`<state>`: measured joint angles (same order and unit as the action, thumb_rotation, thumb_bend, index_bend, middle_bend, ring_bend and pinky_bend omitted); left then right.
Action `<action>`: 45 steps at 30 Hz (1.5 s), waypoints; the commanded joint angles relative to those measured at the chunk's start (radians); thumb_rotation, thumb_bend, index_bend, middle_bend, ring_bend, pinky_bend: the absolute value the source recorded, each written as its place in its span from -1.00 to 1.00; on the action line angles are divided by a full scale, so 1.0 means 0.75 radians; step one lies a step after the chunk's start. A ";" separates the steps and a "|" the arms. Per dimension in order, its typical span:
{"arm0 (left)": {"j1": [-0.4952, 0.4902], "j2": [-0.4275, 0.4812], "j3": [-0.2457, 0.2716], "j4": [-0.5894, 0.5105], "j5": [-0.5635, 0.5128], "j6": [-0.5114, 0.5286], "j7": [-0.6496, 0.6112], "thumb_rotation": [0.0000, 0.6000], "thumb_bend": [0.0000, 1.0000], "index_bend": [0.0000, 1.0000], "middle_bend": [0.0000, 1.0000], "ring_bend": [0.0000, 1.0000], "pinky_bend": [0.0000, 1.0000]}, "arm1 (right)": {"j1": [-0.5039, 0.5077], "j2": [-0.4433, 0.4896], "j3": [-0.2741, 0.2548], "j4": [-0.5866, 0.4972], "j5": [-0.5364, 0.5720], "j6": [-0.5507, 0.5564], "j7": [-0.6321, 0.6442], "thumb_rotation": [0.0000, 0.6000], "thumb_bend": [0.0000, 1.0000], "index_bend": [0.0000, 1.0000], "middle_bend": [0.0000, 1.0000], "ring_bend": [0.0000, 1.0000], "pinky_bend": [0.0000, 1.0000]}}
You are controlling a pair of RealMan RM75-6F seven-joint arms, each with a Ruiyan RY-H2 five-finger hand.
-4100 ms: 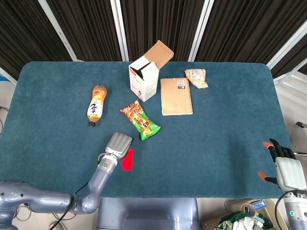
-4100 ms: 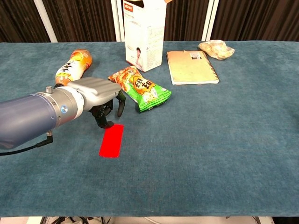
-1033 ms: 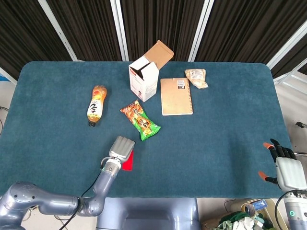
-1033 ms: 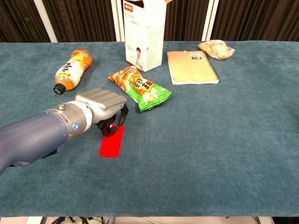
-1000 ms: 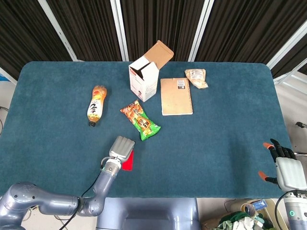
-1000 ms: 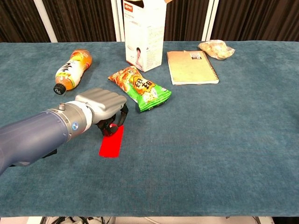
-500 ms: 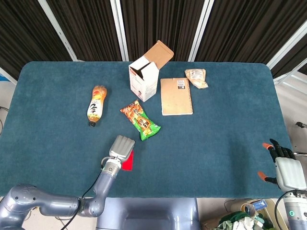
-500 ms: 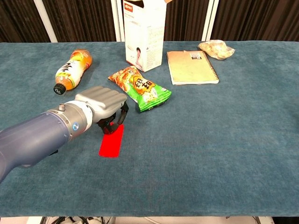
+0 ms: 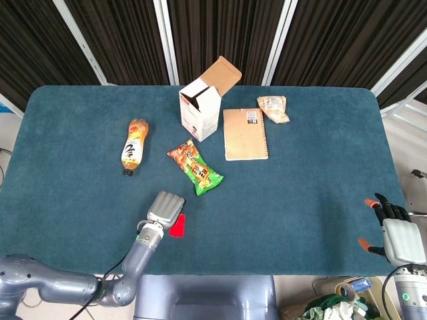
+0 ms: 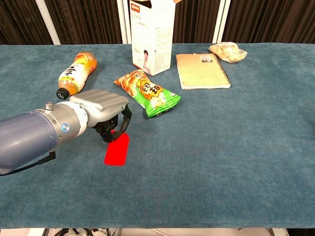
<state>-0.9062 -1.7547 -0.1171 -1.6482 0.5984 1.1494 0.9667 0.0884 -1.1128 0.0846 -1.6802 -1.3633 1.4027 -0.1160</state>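
Observation:
A flat red card (image 9: 177, 225) (image 10: 117, 149) lies on the blue tabletop (image 9: 300, 173) near the front edge. My left hand (image 9: 165, 208) (image 10: 101, 110) hovers over the card's far end, knuckles up and fingers curled down. Its fingertips (image 10: 123, 127) touch that end, but the hand hides whether the card is pinched. Just beyond the hand lies a green and orange snack bag (image 9: 195, 168) (image 10: 147, 92). My right hand (image 9: 400, 237) is off the table's front right corner with its fingers apart, holding nothing.
An orange drink bottle (image 9: 134, 145) (image 10: 76, 73) lies on its side at the left. An open white carton (image 9: 203, 100) (image 10: 151, 34) stands at the back. To its right lie a tan notebook (image 9: 245, 133) (image 10: 202, 70) and a small clear packet (image 9: 273, 109) (image 10: 227, 51).
My left hand first moved right over the card's far end, then drew back slightly to the left. The card stays nearly where it was. My right hand has not moved.

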 commanded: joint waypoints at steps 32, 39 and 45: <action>0.041 0.533 -0.062 -0.577 0.023 -0.085 -0.285 1.00 0.02 0.29 0.80 0.90 0.89 | -0.001 -0.005 0.000 0.008 -0.011 0.012 -0.005 1.00 -1.00 -0.52 -0.85 -0.66 -0.70; -0.117 0.430 -0.189 -0.496 -0.111 0.005 -0.161 1.00 0.01 0.30 0.80 0.90 0.89 | -0.002 -0.006 0.001 0.008 -0.008 0.012 -0.007 1.00 -1.00 -0.51 -0.84 -0.66 -0.70; -0.241 0.345 -0.261 -0.425 -0.209 0.072 -0.057 1.00 0.01 0.30 0.80 0.90 0.89 | 0.000 -0.007 0.000 0.009 -0.010 0.010 -0.007 1.00 -1.00 -0.51 -0.85 -0.66 -0.70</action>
<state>-1.0635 -1.4767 -0.2950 -1.9851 0.4621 1.1853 0.9012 0.0881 -1.1179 0.0846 -1.6732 -1.3707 1.4102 -0.1214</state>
